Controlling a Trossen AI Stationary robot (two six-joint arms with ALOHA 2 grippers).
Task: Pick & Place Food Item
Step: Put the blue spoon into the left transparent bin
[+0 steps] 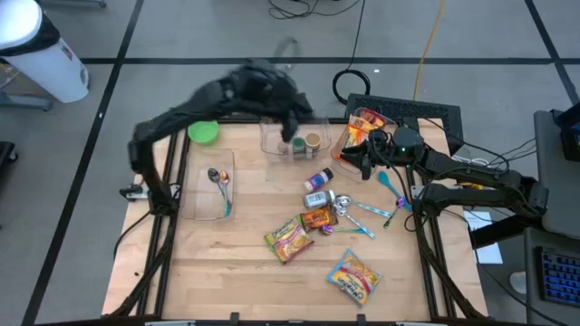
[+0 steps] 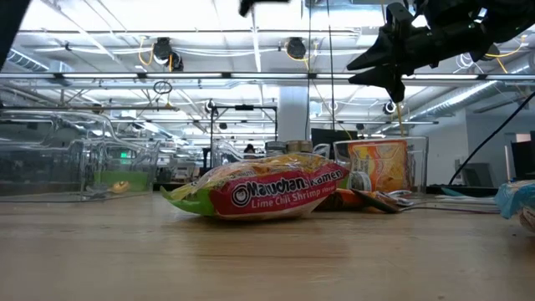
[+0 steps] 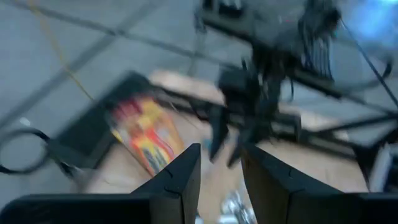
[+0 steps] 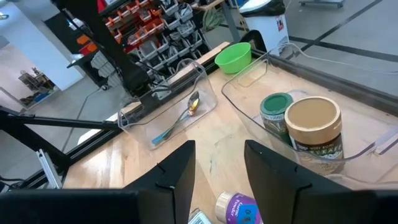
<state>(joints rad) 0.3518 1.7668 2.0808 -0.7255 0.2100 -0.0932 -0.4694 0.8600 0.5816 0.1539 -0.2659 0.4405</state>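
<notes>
The worktop (image 1: 245,272) is pale wood with a smooth, matt top. At 6 o'clock on it lies a noodle packet (image 2: 259,194) of shiny, crinkly plastic. At 9 o'clock sits a clear plastic tray (image 4: 168,115), see-through and glossy, with a shiny metal spoon (image 4: 191,106) in it. At 12 o'clock a second clear plastic bin (image 4: 348,118) holds a jar with a smooth tan lid (image 4: 313,118) and a jar with a dull green lid (image 4: 275,104). At 11 o'clock the green bowl (image 4: 233,56) looks like smooth plastic. The claw fingers (image 4: 171,180) are dark and matt.
</notes>
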